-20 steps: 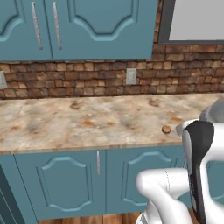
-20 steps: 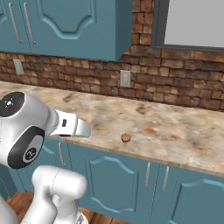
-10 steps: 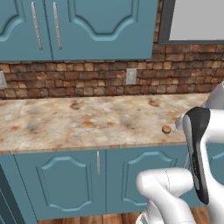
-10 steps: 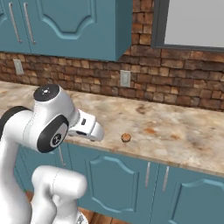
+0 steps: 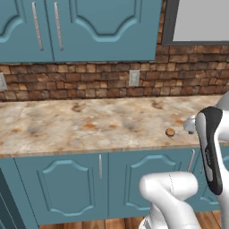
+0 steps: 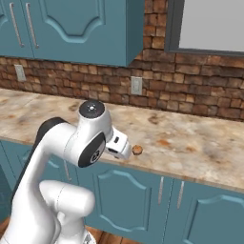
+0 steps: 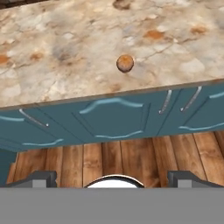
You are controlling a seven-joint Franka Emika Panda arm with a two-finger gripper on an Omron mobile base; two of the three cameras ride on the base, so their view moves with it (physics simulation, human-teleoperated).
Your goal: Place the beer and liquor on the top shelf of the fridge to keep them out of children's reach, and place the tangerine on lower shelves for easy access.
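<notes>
Resting: round orange-tan tangerine (image 7: 125,63), mottled stone counter (image 7: 65,52).

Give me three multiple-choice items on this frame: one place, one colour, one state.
1. Where is the tangerine?
A. On the floor
B. On the counter near its front edge
C. Held in the gripper

2. What colour are the cabinet doors?
A. Teal blue
B. White
C. Red

3. How is the gripper set?
A. Shut on the fruit
B. Shut, empty
C. Open, empty

Answers: 1 B, the fruit lies on the stone top just behind the edge. 2 A, all doors above and below are teal. 3 C, the fingertips stand wide apart with nothing between them.
</notes>
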